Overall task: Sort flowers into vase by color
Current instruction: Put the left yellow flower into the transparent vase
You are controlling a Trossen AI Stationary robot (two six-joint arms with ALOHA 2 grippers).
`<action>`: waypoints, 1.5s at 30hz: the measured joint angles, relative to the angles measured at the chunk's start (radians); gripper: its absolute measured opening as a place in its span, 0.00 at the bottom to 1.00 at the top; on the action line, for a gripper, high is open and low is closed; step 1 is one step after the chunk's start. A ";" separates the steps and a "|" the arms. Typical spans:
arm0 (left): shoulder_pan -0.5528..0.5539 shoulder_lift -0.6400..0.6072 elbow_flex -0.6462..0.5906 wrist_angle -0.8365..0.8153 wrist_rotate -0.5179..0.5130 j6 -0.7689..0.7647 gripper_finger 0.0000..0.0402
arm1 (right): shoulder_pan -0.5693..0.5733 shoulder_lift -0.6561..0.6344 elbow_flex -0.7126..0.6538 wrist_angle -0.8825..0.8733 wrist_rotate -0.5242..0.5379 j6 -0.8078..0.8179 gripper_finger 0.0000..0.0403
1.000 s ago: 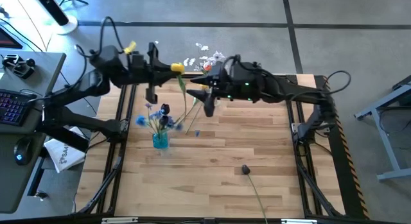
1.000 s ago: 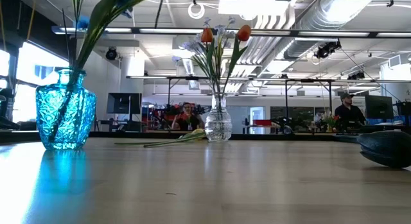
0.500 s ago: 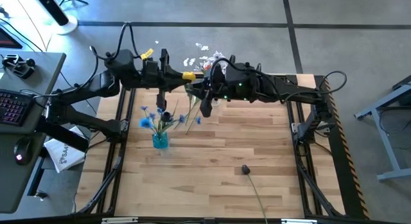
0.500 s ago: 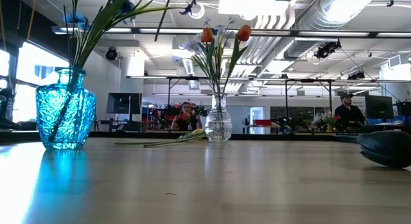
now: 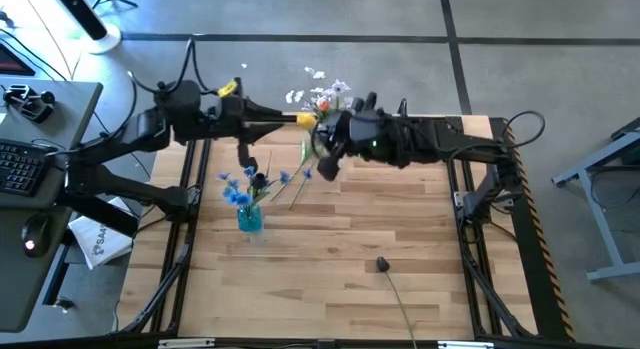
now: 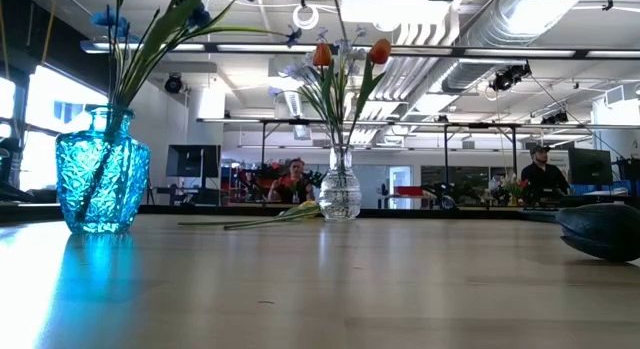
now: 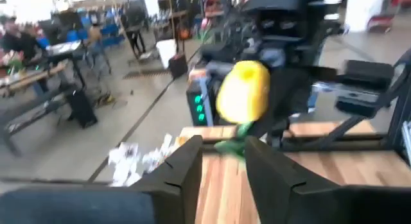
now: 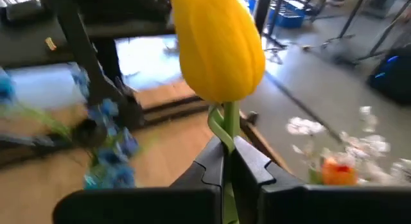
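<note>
Right gripper clamps yellow tulip stem; wooden table; workshop behind

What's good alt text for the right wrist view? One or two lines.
The right gripper is shut on the green stem of a yellow tulip, whose head stands upright just above the fingers. Behind it are blue flowers on one side and white sprigs with an orange tulip on the other.

On your worktop, one vase stands at nine o'clock; another vase at twelve, behind it.
</note>
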 joint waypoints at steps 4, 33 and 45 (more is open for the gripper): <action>-0.002 -0.026 0.000 -0.091 -0.037 -0.007 0.32 | 0.046 -0.012 -0.047 0.020 0.128 -0.037 0.01; -0.002 -0.076 0.000 -0.256 -0.065 -0.144 0.33 | -0.201 -0.323 -0.807 0.893 0.023 -0.258 0.00; -0.002 -0.039 -0.001 -0.285 -0.212 -0.205 0.33 | -0.298 -0.234 -0.807 0.838 -0.082 -0.185 0.02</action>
